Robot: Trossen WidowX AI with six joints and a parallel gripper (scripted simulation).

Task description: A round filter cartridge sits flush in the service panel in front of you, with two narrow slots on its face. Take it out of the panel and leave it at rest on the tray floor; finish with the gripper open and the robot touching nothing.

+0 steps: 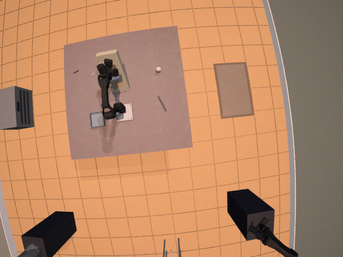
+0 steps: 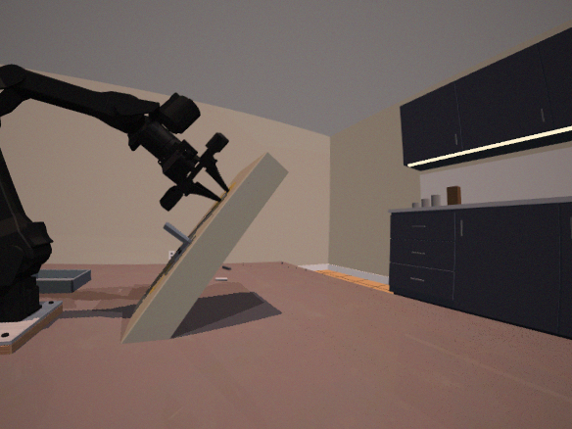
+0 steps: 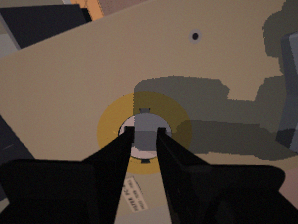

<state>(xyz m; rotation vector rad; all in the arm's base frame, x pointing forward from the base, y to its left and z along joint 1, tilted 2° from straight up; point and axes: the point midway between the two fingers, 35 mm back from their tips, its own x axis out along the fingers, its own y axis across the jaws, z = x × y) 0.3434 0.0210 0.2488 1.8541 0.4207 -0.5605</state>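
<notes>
The tan service panel (image 2: 206, 250) leans tilted on the table; it also shows from above (image 1: 113, 68). In the wrist view the round grey cartridge (image 3: 145, 136) sits flush in the panel inside a yellow ring (image 3: 111, 127). My gripper (image 3: 144, 134) is partly open, and its two fingertips rest at the cartridge's face, about where the two slots are; the slots themselves are hidden by the fingers. From the side, the fingertips (image 2: 224, 190) touch the panel's upper face. The grey tray (image 1: 97, 119) lies beside my base, and in the side view it is low at the left (image 2: 61, 279).
A grey bracket (image 2: 176, 232) sticks out of the panel below my gripper. A white cube (image 1: 158, 69), a grey bar (image 1: 162, 103) and a small dark piece (image 1: 76, 71) lie on the table. My base plate (image 1: 124, 112) is next to the tray.
</notes>
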